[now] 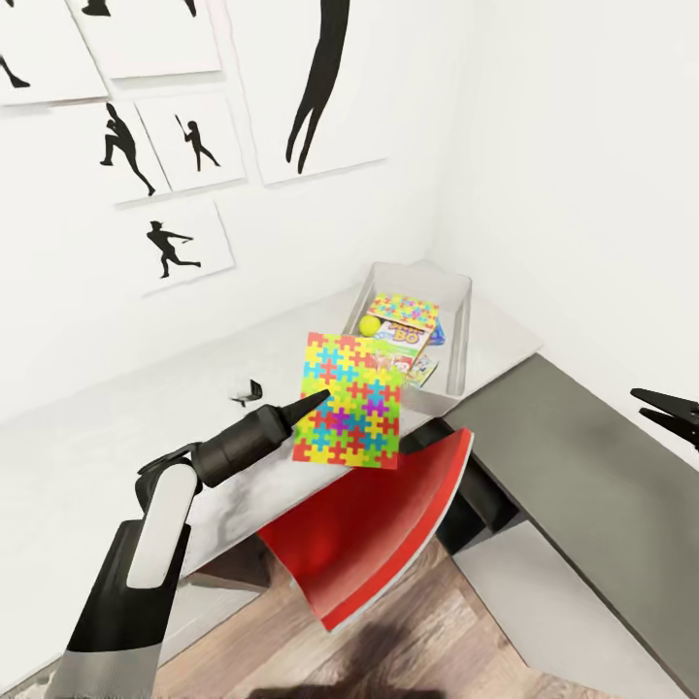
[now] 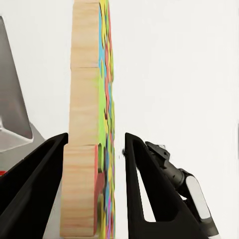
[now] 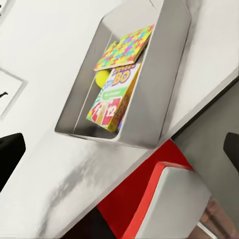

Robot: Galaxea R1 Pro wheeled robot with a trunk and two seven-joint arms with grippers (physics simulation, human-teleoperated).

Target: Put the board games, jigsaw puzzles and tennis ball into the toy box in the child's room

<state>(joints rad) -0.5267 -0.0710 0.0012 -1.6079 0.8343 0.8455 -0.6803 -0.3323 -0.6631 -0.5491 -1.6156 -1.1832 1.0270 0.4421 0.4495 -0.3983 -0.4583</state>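
My left gripper [image 1: 316, 400] is shut on a colourful jigsaw puzzle [image 1: 351, 400] and holds it in the air over the white table [image 1: 116, 456], just short of the toy box [image 1: 456, 320]. In the left wrist view the puzzle [image 2: 87, 124] stands edge-on between the fingers [image 2: 142, 184]. Inside the box lie another puzzle [image 1: 403, 311], the yellow tennis ball [image 1: 370, 324] and board games [image 1: 410, 342]. The right wrist view looks down into the same toy box [image 3: 169, 74], onto the puzzle [image 3: 124, 47], the ball [image 3: 102, 77] and a game [image 3: 112, 102]. My right gripper [image 1: 643, 403] hangs open at the right, holding nothing.
A red chair [image 1: 379, 524] is tucked under the table's front edge, below the held puzzle. A small black part of my left arm shows over the table to the left. A grey desk surface [image 1: 582, 466] runs along the right wall. White walls close off the corner behind the box.
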